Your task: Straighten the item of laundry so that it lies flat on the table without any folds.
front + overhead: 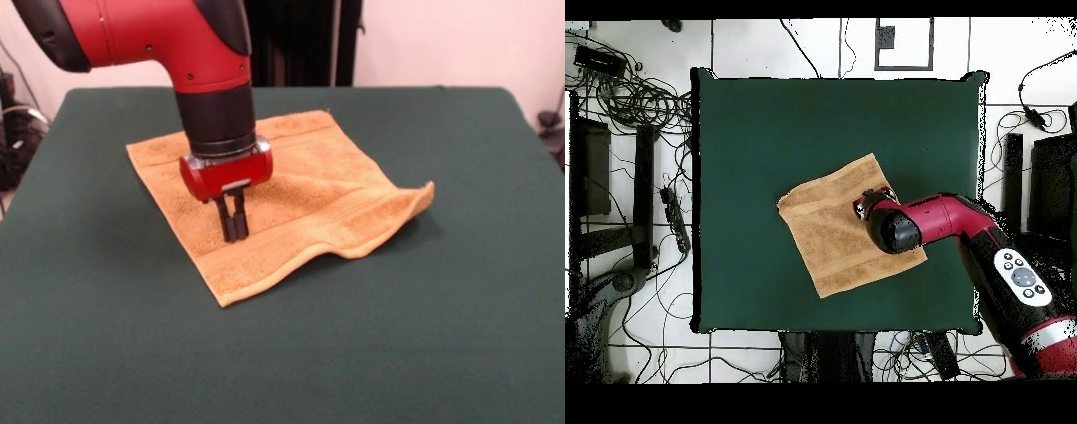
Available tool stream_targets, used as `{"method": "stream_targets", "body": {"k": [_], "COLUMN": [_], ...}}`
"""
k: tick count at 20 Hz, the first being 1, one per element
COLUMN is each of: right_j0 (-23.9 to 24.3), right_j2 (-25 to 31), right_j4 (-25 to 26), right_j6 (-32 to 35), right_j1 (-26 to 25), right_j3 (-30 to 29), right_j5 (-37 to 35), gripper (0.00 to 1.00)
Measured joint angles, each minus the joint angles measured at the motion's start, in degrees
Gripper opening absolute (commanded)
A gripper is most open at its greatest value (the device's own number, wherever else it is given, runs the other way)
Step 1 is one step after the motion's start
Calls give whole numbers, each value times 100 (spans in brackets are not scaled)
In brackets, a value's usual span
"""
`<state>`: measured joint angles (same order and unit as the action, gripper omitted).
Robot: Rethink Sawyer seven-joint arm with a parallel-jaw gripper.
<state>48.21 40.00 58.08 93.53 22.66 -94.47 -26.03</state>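
The item of laundry, a golden-tan towel, lies spread on the green table, turned like a diamond. Most of it is flat, but its right corner curls up and the front edge beside it ripples. My gripper points down at a slight tilt over the towel's left-middle part. Its two black fingers stand close together with only a thin slit between them, and the tips touch the cloth. In the overhead view the towel sits near the table's centre. There the arm covers the middle of its right edge and hides the fingers.
The red and black arm reaches in from the lower right in the overhead view. Green tabletop surrounds the towel on all sides. Cables and dark equipment lie on the tiled floor beyond the table edges.
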Motion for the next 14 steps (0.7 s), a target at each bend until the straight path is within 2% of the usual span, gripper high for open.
{"method": "stream_targets", "body": {"k": [7, 14], "right_j0": [425, 480], "right_j2": [256, 270], "right_j4": [116, 322], "right_j6": [-201, -243], "right_j1": [-179, -220], "right_j3": [-170, -216], "right_j5": [357, 638], "gripper": [0, 0]}}
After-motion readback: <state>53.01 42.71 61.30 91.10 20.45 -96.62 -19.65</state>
